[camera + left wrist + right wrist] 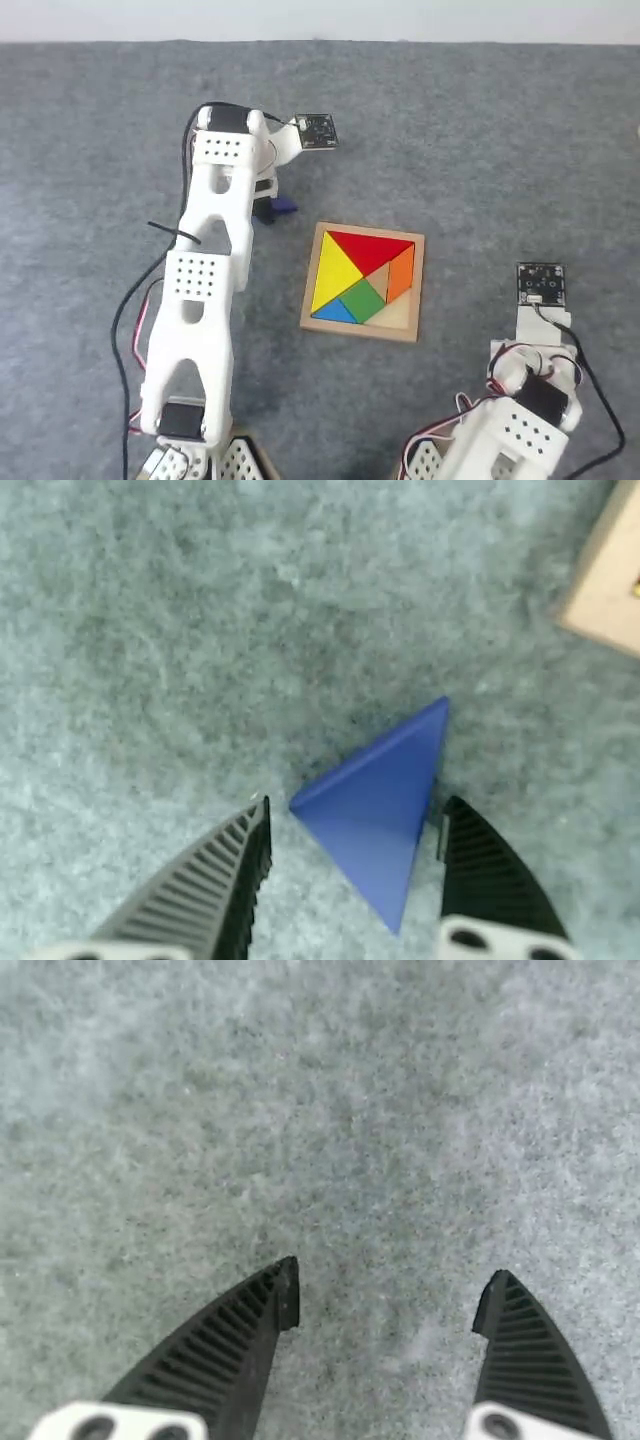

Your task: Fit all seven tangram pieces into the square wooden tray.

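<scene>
While the left gripper sits w/ ribbed black fingers spread wide either side of a smooth blue triangle, flat on fuzzy grey carpet, the square wood tray lies nearby, holding red, yellow, orange, green & blue pcs. Right gripper gapes wide over carpet, well apart from the tray.

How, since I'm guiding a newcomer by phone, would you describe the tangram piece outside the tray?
Find the square wooden tray mid-table on the grey mat. Beyond its far-left corner, between the left gripper and its open fingers, lies a dark blue triangle, the only piece on the mat, not in the tray.
</scene>
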Robot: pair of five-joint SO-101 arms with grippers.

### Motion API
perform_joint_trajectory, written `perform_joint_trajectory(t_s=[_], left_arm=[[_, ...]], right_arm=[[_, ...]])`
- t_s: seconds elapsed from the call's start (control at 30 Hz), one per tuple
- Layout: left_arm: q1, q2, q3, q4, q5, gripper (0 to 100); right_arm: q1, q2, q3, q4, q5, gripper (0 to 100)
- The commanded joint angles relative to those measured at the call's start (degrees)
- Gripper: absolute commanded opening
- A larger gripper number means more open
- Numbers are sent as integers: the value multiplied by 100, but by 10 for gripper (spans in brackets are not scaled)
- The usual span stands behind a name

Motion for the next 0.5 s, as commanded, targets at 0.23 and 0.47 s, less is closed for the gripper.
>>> perform_joint_trajectory(t_s=[0.23, 0.47], left_arm=[[-79, 18, -136, 211, -35, 153], [-88, -26, -127, 220, -9, 108]], right_arm=[[-66, -22, -18, -110, 62, 296], [-66, -22, -18, -110, 62, 296]])
